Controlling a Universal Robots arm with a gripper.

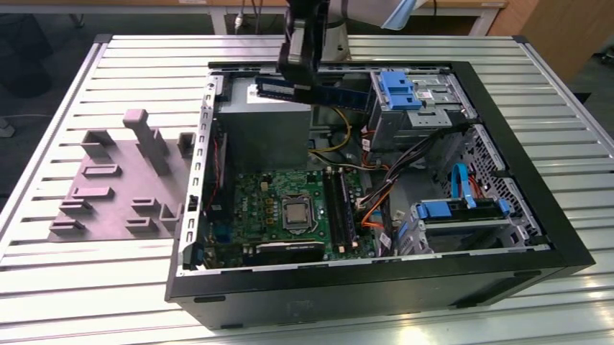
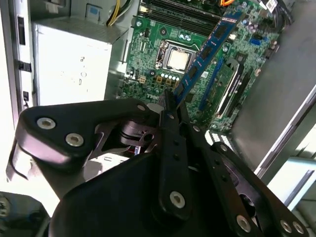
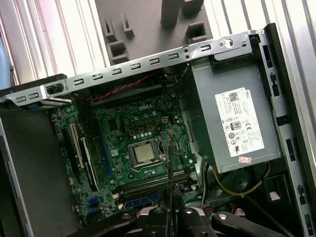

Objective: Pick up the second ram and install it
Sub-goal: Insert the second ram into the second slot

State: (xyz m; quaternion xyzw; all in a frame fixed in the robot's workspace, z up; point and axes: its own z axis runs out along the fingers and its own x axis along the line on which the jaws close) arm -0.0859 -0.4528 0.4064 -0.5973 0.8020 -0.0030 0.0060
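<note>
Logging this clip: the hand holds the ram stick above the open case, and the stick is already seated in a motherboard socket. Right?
Not seated. In the exterior view the hand holds the ram stick in the air above the power supply, clear of the motherboard.

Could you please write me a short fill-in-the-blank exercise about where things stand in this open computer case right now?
1. The gripper is shut on the second ___.
2. The second ram is held in the air above the grey ___ supply.
3. The green motherboard carries a square silver ___ near its middle.
4. The grey holder block lies ___ the case.

Missing words: ram; power; processor; outside
</note>
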